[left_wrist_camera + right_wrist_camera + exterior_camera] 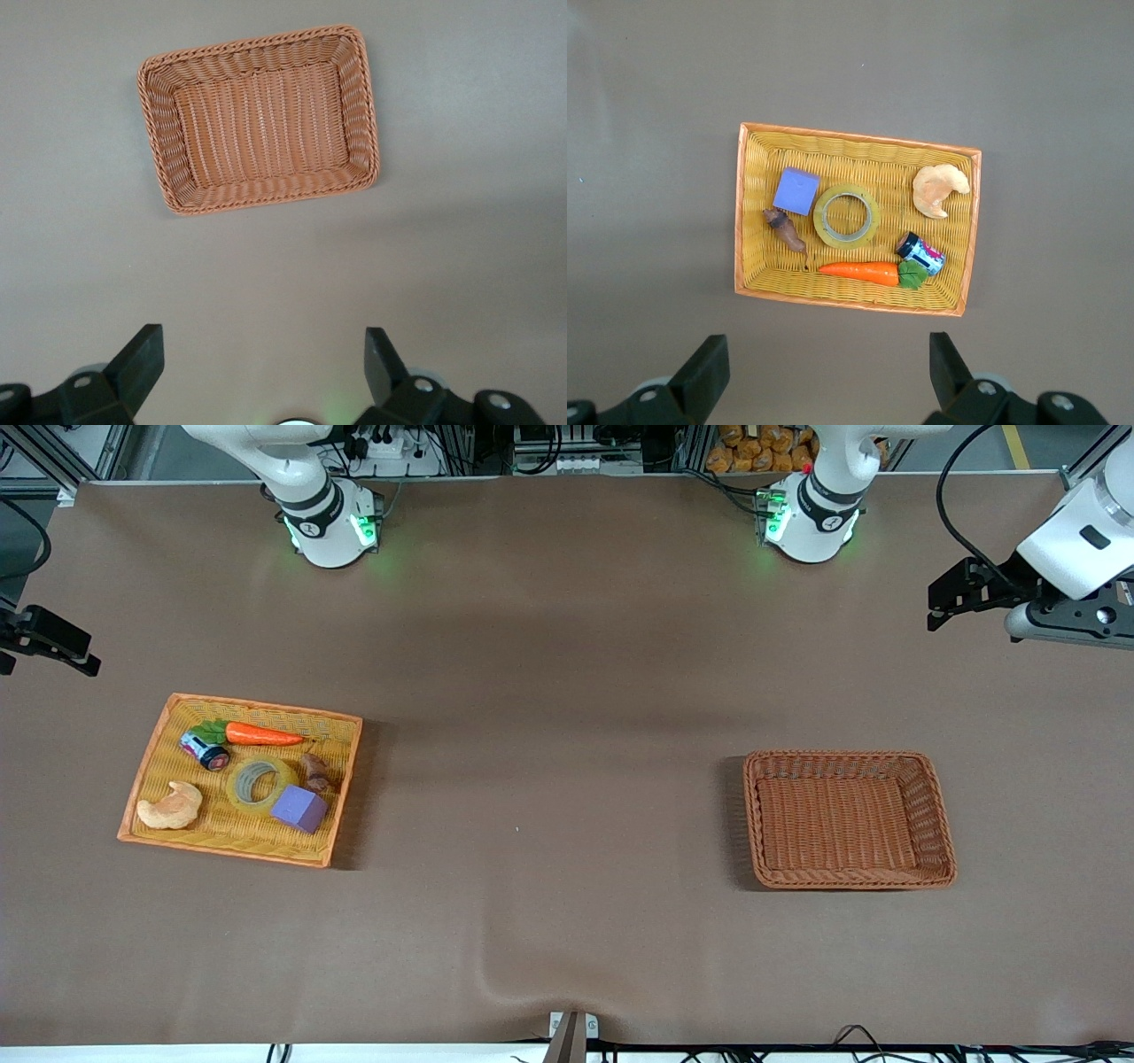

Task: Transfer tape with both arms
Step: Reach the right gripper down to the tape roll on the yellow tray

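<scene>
Tape [260,783] lies flat, hole up, in the yellow tray [159,731] at the right arm's end of the table, touching the purple cube [299,808] and well apart from the empty brown basket [939,824] at the left arm's end. Farther from the camera, the right gripper [824,376] hangs over bare table beside the tray, fingers spread wide and holding nothing, so it looks much the nearer to the roll. The left gripper [266,372] waits equally wide and empty over bare table near the basket.

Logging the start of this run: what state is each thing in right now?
Ring-shaped roll of yellowish tape: flat in the yellow woven tray, untouched.
Brown wicker basket: empty, upright.
Orange toy carrot: lying in the tray.
Purple cube: resting in the tray beside the tape.
Left claw: open, empty.
Right claw: open, empty.
</scene>
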